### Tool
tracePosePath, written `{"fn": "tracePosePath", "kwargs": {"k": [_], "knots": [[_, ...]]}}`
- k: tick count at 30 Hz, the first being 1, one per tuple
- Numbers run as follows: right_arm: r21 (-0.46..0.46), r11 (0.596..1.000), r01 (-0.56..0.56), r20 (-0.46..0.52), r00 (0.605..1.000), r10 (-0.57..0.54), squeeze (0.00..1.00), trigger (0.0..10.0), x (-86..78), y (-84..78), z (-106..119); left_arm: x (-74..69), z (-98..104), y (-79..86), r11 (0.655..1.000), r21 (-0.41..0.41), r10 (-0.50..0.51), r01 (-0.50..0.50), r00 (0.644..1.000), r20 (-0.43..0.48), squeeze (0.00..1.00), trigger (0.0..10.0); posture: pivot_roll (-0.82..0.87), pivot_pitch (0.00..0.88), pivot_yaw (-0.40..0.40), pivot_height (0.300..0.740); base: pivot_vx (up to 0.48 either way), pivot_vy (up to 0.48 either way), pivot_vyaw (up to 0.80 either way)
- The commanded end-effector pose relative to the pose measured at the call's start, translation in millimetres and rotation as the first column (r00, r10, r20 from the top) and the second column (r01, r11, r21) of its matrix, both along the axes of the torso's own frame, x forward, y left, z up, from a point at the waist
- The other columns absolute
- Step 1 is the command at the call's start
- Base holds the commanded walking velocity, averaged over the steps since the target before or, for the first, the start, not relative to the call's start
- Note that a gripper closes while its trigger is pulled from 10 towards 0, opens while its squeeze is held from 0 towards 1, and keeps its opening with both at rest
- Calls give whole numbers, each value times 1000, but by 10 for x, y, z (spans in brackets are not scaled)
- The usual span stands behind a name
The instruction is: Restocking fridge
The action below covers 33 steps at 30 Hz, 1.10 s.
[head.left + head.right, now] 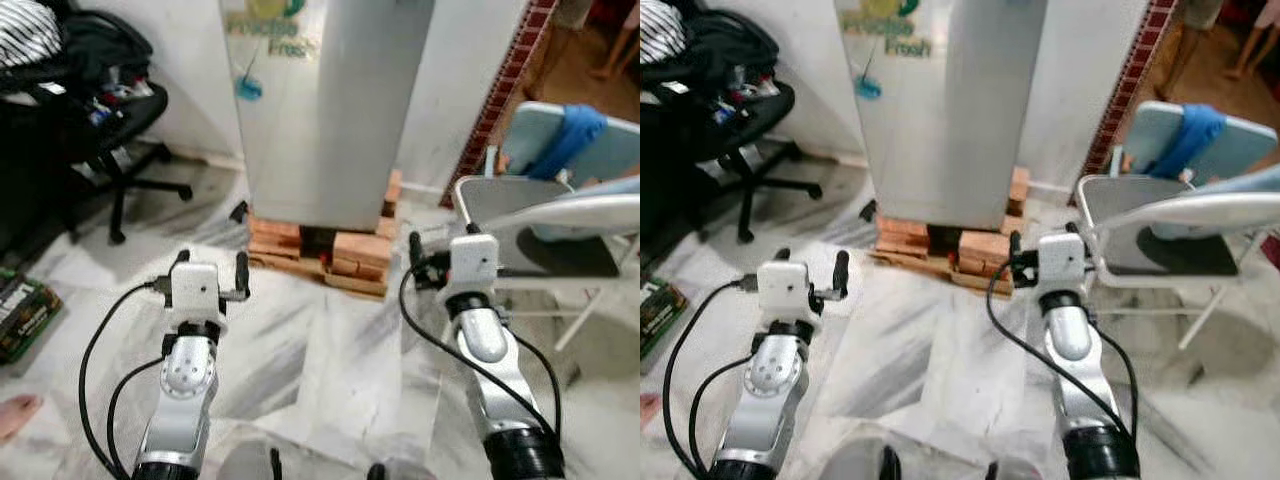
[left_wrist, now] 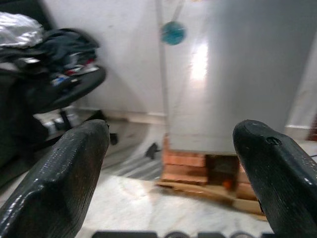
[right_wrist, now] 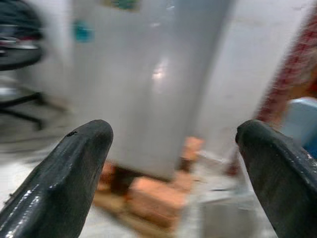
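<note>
Straight ahead, the fridge (image 1: 325, 110) is seen standing with its door shut against a white wall, raised off the marble floor (image 1: 330, 350) on a base of bricks (image 1: 330, 255) and wooden planks. A green logo and a small blue mark are carried on its silver front near the top.

Both arms are held out in front of the robot, above the floor and short of the fridge. The left pincer (image 1: 210, 270) is raised before the fridge's left lower corner; its two black fingers (image 2: 64, 173) are spread well apart, with nothing between them, as is shown in the left wrist view. The right pincer (image 1: 440, 262) is held before the fridge's right lower corner, just beside the front edge of a folding chair; its fingers (image 3: 69, 168) are likewise wide apart and empty in the right wrist view, which is blurred.

To the left of the fridge, a black office chair (image 1: 110, 130) piled with dark clothes and a striped item is parked by the wall. At the left edge of the floor a green box (image 1: 22, 312) is laid. To the right, a grey folding chair (image 1: 540, 240) is placed near a red brick pillar (image 1: 500, 85), and a blue cloth (image 1: 565, 135) is draped over a pale chair back behind it.
</note>
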State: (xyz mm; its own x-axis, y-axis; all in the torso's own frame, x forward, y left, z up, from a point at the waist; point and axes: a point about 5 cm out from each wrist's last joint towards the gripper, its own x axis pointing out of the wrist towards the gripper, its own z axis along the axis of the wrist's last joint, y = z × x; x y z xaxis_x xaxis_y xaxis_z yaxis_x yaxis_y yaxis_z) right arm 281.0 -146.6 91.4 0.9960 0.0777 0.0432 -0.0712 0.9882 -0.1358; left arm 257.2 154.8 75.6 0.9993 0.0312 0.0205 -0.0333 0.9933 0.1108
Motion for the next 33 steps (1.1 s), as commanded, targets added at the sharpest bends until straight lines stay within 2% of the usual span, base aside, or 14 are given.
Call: {"fn": "tracePosePath", "kwargs": {"k": [1,4,7,10,12,14,15,16,23,29,33], "knots": [[29,1000,2,-28,1000,-1,0,10000,-27,26,-44,19,55,43,1000,11,7,-7,1000,15,0,10000,82,63,26,740,0,480,0],[163,983,-81,-51,995,91,0,10000,-46,40,-53,44,76,63,1000,16,2,-2,1000,26,0,10000,78,67,24,740,0,480,0],[152,986,-72,-36,996,78,0,10000,-29,1,-24,53,74,76,1000,15,4,-5,1000,26,0,10000,69,67,22,740,0,480,0],[154,987,-38,-64,997,48,0,10000,-17,-46,-47,50,64,73,1000,12,4,-4,1000,24,0,10000,64,65,24,740,0,480,0],[112,994,-18,-61,998,25,0,10000,-17,-76,-49,47,61,50,1000,8,-1,1,1000,23,0,10000,65,65,26,740,0,480,0],[116,993,-5,-59,998,12,0,10000,-25,-98,-58,47,63,32,1000,-3,-5,5,1000,23,0,10000,66,68,28,740,0,480,0],[119,993,-5,-60,998,12,0,10000,-26,-99,-59,46,64,31,1000,-4,-5,5,1000,24,0,10000,66,68,28,740,0,480,0],[169,985,-24,-74,997,37,0,10000,-29,-64,-68,55,70,35,1000,4,-1,1,1000,29,0,10000,69,69,30,740,0,480,0],[121,992,-35,-57,998,42,0,10000,-16,23,-35,61,89,78,1000,-13,-7,7,999,31,0,10000,84,77,32,740,0,479,0],[176,984,-37,-61,997,48,0,10000,-15,5,-34,36,113,69,999,-17,-32,33,998,46,0,10000,89,81,30,740,45,432,0],[172,985,-31,-59,997,42,0,10000,3,-5,-29,22,99,40,999,-26,-32,34,999,41,0,10000,87,81,26,740,315,361,-200]]}}
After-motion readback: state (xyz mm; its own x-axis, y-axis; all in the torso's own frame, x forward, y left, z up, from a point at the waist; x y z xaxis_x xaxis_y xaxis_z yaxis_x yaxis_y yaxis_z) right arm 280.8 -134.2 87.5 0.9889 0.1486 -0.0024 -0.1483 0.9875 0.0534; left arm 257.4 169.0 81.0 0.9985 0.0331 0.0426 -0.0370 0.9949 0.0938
